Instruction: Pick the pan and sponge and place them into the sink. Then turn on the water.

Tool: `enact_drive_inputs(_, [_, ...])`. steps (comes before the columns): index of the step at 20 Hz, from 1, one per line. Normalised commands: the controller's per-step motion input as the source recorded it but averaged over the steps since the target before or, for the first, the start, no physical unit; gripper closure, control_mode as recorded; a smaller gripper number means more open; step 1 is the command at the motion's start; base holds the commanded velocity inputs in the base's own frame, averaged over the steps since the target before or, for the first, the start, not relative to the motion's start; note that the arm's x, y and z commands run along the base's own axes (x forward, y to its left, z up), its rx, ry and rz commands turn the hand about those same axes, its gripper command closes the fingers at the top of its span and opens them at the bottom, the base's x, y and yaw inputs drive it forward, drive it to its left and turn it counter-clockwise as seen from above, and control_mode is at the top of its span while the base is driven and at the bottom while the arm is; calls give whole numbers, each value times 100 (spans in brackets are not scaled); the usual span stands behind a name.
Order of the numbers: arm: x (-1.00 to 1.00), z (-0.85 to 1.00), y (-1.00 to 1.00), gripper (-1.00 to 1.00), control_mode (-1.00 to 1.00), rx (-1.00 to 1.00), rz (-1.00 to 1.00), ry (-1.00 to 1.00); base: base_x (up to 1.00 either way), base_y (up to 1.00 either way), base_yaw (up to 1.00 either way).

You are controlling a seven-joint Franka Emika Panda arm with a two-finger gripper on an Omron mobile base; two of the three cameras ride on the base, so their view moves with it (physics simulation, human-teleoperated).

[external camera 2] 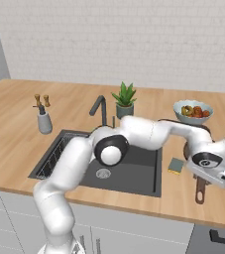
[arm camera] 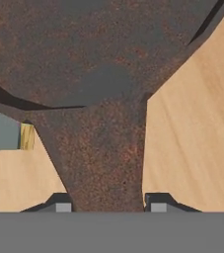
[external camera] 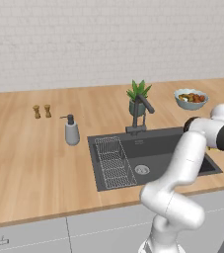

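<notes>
The pan point(arm camera: 103, 74), rusty dark brown, fills the upper hand view, and its handle runs down between my fingertips. My gripper point(arm camera: 108, 203) is shut on that handle, one pad against each side. From the right base view, the hand point(external camera 2: 210, 166) sits low over the counter right of the sink point(external camera 2: 134, 168), hiding most of the pan, and the handle's end point(external camera 2: 199, 191) sticks out below it. The sponge point(external camera 2: 175, 165) lies flat on the counter between sink and pan, and its yellow edge point(arm camera: 27, 137) shows left of the handle. No water runs from the faucet point(external camera 2: 99, 109).
A bowl of red-orange food point(external camera 2: 193, 111) stands behind the pan, close to the arm. A potted plant point(external camera 2: 125, 99) sits behind the faucet. A wire rack point(external camera: 112, 160) fills the sink's left side. A soap dispenser point(external camera: 72, 131) and two shakers point(external camera: 42, 111) stand left of the sink.
</notes>
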Motion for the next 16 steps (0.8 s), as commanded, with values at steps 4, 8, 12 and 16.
enact_drive_inputs(4, [-11, 52, 82, 100, -100, -23, 18, -9, 0, 0, 0])
enact_drive_inputs(8, [0, 56, 100, 100, -100, -39, 33, 15, 0, 0, 0])
enact_drive_inputs(12, [2, 34, 93, 100, -100, -37, 40, 29, 0, 0, 0])
enact_drive_inputs(16, [13, -1, 83, 100, -100, -20, 42, 29, 0, 0, 0])
